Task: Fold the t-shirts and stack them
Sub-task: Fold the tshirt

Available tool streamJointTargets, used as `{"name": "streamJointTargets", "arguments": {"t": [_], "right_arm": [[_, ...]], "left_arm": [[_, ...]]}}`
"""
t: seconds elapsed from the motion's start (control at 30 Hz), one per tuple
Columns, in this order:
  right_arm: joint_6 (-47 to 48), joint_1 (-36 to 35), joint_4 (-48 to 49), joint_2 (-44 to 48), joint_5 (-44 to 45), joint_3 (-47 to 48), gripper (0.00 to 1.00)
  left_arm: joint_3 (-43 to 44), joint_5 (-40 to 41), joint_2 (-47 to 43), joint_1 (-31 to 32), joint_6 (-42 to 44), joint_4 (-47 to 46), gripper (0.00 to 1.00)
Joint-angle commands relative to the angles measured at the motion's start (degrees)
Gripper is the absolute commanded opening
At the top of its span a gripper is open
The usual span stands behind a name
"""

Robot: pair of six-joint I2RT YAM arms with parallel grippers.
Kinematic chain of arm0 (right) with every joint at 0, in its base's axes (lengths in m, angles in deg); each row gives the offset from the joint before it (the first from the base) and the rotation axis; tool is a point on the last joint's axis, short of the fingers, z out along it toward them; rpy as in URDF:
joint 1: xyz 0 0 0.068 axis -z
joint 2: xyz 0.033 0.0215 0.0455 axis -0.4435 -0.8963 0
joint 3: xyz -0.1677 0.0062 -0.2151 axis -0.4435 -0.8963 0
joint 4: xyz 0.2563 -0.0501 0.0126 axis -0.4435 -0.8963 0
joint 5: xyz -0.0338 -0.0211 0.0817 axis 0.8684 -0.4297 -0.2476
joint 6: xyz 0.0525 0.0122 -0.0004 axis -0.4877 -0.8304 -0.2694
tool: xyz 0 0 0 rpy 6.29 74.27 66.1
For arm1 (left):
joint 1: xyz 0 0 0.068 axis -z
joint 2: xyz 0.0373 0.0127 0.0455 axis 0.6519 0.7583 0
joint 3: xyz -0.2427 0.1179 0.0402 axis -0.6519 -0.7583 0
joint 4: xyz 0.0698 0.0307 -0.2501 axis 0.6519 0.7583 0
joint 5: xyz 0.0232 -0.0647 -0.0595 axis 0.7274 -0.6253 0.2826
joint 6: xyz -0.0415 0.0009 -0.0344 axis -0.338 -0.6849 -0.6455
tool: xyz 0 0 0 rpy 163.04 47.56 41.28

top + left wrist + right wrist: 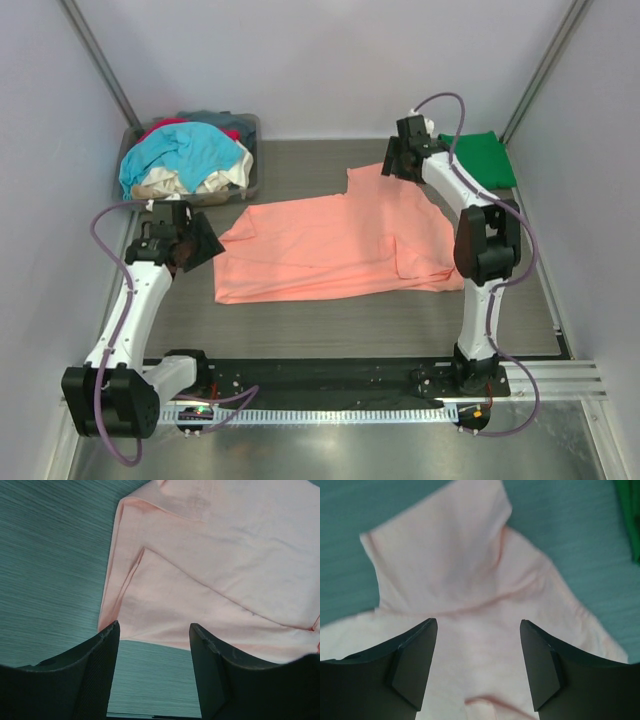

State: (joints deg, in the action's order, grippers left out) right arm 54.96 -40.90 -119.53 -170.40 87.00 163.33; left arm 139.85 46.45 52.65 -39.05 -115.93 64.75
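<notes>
A salmon-pink t-shirt lies spread on the table, its sleeve and hem edges partly folded over. It fills part of the left wrist view and part of the right wrist view. My left gripper is open and empty, just off the shirt's left edge. My right gripper is open and empty above the shirt's far sleeve. A folded dark green t-shirt lies at the far right. Turquoise, cream and red shirts are piled in the tub.
The grey plastic tub stands at the far left corner. A strip of the green shirt shows at the right wrist view's edge. Grey walls close in the table on three sides.
</notes>
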Motion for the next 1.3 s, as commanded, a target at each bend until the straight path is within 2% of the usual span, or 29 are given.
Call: {"name": "streamJointTargets", "arguments": {"t": [0.0,0.13,0.23,0.33,0.4,0.57,0.63,0.67,0.7,0.77,0.87,0.9,0.97,1.0,1.1,1.13,1.27], "right_arm": [[2.4,3.49,1.59,-5.7,0.83,11.09,0.73],[4.16,5.16,1.42,-19.47,0.39,27.85,0.73],[3.11,6.65,1.42,-26.0,-2.68,38.32,0.73],[2.31,7.36,1.94,-33.04,-3.65,46.07,0.73],[1.96,7.62,3.08,-36.11,-4.62,47.76,0.73],[-0.58,7.8,8.53,-37.45,-8.57,45.23,0.71],[-1.64,7.63,10.89,-37.63,-9.62,42.86,0.65],[-1.82,7.62,11.43,-37.97,-10.07,42.24,0.61],[-1.99,7.45,11.87,-38.76,-10.24,41.89,0.52],[-2.69,7.45,11.88,-39.56,-11.47,41.36,0.47],[-2.87,7.36,12.23,-39.56,-11.83,39.07,0.35],[-2.87,7.45,12.4,-39.47,-11.65,38.37,0.25],[-2.44,7.45,13.8,-38.86,-11.74,36.09,0.13],[-2.0,7.36,14.42,-38.6,-11.57,35.21,0.01],[-2.17,7.54,17.49,-37.11,-12.27,30.92,0.01],[-2.34,7.62,18.37,-36.49,-12.44,29.42,0.01],[-2.61,7.54,21.63,-33.76,-12.36,24.4,0.01]], "left_arm": [[2.42,0.82,0.2,-0.05,3.44,0.83,0.59],[1.01,-0.5,0.55,0.3,2.74,-0.58,0.59],[1.28,-0.33,1.43,0.39,2.56,-0.75,0.59],[1.45,-0.59,2.92,0.31,2.56,-0.93,0.58],[1.54,-0.68,3.19,0.31,2.56,-0.93,0.58],[1.63,-0.06,4.16,0.39,2.56,-0.93,0.57],[1.98,0.46,4.95,0.39,2.74,-1.02,0.56],[2.15,0.64,5.47,0.31,2.83,-1.11,0.57],[2.42,2.21,6.7,0.31,2.74,-1.11,0.56],[3.47,3.19,8.54,0.31,2.21,-1.11,0.55],[5.4,3.63,12.59,0.39,0.55,-1.02,0.53],[6.1,3.98,13.73,0.48,-0.16,-1.02,0.53],[8.55,5.65,17.15,1.35,-2.17,-1.89,0.52],[9.53,6.35,18.47,1.88,-2.88,-2.07,0.5],[14.08,11.52,26.62,6.01,-5.34,-4.52,0.5],[15.67,11.54,26.66,7.41,-5.52,-5.23,0.5],[26.04,18.64,41.46,14.0,-4.3,-5.5,0.47]]}}
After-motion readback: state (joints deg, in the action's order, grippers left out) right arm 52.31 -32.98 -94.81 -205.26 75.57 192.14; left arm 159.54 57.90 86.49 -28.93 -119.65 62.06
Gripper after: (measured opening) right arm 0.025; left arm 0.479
